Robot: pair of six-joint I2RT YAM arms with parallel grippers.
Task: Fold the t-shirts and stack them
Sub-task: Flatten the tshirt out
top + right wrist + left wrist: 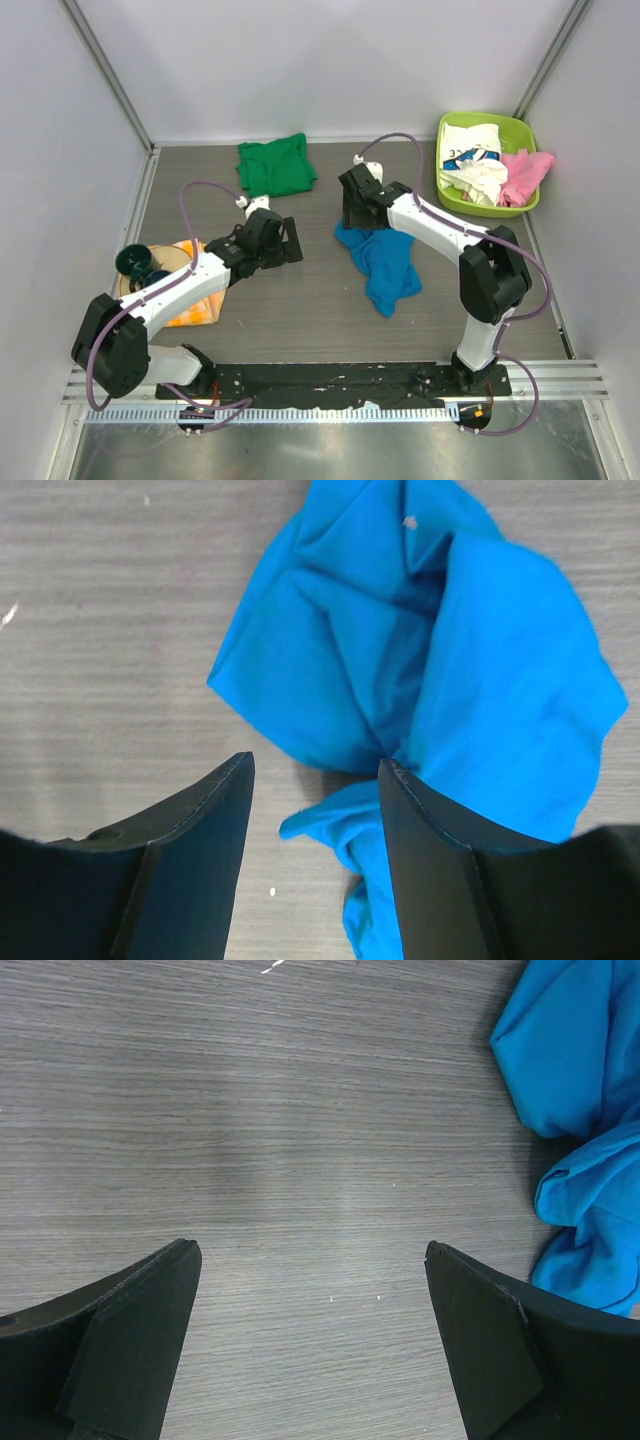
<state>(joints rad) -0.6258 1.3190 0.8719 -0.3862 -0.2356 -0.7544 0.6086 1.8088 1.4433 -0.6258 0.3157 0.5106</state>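
Observation:
A crumpled bright blue t-shirt (385,265) lies at mid-table. My right gripper (352,225) hovers above its far-left edge. In the right wrist view the jaws (315,770) stand partly apart above the blue t-shirt (480,660), with nothing between them; both fingers are clear of it. My left gripper (295,245) hovers wide open over bare table to the left, with the blue t-shirt (580,1060) at the right edge of its wrist view and nothing between its fingers (312,1260). A green t-shirt (275,165) lies folded at the back.
A lime green basket (520,125) at the back right holds a white printed t-shirt (475,150) and a pink one (525,172). An orange-yellow checked cloth (190,300) and a dark teal object (135,262) sit at the left, under my left arm. Walls enclose the table.

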